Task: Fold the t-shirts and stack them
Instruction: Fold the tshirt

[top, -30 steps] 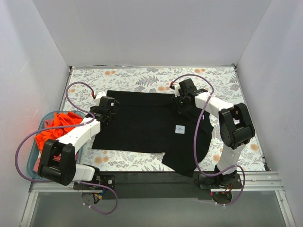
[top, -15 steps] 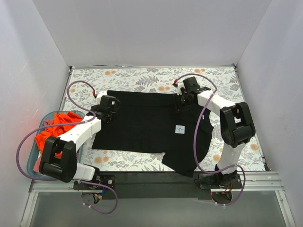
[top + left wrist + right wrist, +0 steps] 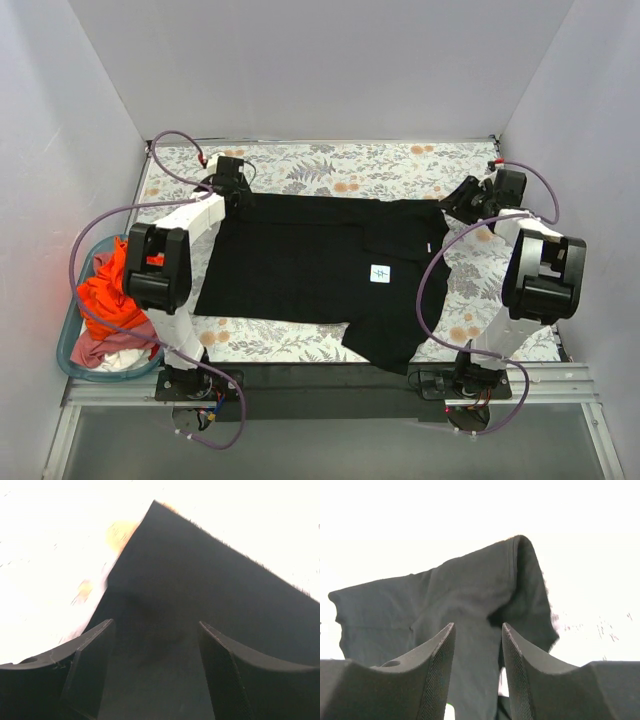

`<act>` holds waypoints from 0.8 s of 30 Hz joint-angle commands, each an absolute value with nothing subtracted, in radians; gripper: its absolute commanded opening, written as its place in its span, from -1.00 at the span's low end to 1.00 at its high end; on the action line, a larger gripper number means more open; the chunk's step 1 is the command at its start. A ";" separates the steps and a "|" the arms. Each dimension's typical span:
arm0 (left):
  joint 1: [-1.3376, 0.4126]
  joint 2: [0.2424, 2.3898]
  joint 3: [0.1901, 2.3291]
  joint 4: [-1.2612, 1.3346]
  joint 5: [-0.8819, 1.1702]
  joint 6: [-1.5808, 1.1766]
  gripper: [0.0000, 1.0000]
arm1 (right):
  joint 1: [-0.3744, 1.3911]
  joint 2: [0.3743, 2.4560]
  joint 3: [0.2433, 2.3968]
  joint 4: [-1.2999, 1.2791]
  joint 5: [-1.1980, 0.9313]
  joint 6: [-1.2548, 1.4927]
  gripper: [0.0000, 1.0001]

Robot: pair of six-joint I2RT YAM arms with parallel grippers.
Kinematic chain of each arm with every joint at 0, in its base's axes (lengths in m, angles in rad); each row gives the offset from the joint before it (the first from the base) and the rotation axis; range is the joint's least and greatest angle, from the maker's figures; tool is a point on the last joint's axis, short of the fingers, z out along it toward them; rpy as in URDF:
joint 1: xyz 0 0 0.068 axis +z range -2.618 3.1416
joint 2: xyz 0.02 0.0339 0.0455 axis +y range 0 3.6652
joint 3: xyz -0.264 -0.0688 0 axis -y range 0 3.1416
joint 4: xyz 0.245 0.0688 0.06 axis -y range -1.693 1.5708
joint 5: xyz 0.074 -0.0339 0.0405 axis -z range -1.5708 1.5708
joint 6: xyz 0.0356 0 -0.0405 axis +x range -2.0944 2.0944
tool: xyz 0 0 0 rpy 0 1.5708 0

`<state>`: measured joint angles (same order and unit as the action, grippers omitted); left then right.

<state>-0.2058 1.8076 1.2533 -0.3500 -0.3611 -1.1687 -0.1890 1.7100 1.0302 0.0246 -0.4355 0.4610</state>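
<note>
Black t-shirt (image 3: 300,262) flat: flattening step, I judge. My left gripper (image 3: 155,670) apart over far corner, right gripper (image 3: 477,650) apart beside sleeve, both empty. Next: pinch edge, fold.

Top view high behind, wrist views close, sharing black t-shirt (image 3: 310,260)

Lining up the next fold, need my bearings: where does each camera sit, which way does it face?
Top external: fixed above and behind, looking down on the table, black t-shirt and basket; left arm and right arm show.
Left wrist: on the left arm, looking past the open left gripper at a t-shirt corner.
Right wrist: on the right arm, looking past the open right gripper at a rumpled t-shirt edge.
All share the black t-shirt.
</note>
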 commanded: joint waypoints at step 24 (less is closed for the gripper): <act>-0.153 2.143 1.490 -0.411 -0.357 -1.149 0.27 | -0.218 2.097 1.177 0.380 -0.537 0.663 -0.45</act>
